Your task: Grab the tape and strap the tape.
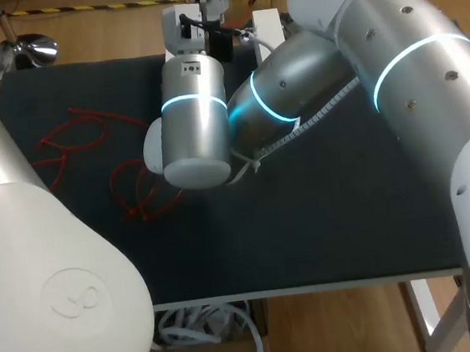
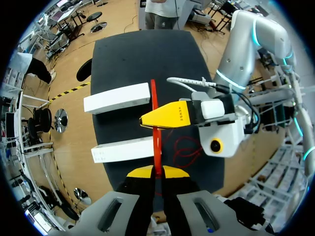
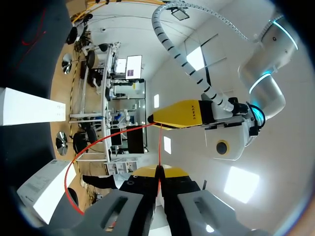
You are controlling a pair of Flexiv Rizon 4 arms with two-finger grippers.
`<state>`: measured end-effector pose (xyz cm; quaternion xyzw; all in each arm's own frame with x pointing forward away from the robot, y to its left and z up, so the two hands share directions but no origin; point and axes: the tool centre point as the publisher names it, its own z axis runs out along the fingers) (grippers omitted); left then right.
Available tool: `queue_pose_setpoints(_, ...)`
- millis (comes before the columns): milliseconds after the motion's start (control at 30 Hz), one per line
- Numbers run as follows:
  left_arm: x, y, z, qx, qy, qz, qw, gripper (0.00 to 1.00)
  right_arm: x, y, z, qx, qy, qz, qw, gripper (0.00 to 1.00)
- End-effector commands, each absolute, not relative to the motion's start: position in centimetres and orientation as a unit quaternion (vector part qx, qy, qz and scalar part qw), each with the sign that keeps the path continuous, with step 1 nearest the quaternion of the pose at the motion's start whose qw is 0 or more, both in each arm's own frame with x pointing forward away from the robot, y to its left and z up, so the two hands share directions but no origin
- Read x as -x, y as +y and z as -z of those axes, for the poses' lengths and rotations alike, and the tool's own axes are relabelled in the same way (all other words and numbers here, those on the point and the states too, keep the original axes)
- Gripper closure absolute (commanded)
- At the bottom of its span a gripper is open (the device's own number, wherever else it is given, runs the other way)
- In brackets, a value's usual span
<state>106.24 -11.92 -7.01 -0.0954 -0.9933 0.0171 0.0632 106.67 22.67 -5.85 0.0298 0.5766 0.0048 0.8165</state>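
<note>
A thin red strap (image 2: 153, 105) is held bent above the dark table mat (image 2: 128, 59). My left gripper (image 2: 157, 172) is shut on one end of it. My right gripper (image 2: 147, 119) comes in crosswise ahead of the left one and pinches the same strap further along. In the right wrist view, the right gripper (image 3: 158, 172) is shut on the red strap (image 3: 83, 147), which bows out in a loop to my left gripper (image 3: 152, 119). In the head view both grippers' fingers are out of frame.
Several loose red straps (image 1: 88, 137) lie tangled on the left part of the mat (image 1: 323, 209). Two long white boxes (image 2: 116, 97) (image 2: 125, 150) lie under the grippers, near the table's far edge. The right arm's elbow (image 1: 407, 57) hangs over the right half.
</note>
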Motion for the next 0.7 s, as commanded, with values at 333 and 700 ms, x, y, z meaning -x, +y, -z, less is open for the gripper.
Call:
queue_pose_setpoints(333,-106.21,-11.93,6.91,0.095,-0.993,-0.016,0.064,1.00,-106.65,22.93,5.57,-0.016,0.579,-0.006,0.815,1.00)
queue_pose_setpoints(700,-106.21,-11.93,6.91,0.095,-0.993,-0.016,0.064,1.00,-106.85,23.27,5.31,-0.009,0.578,-0.006,0.816,1.00)
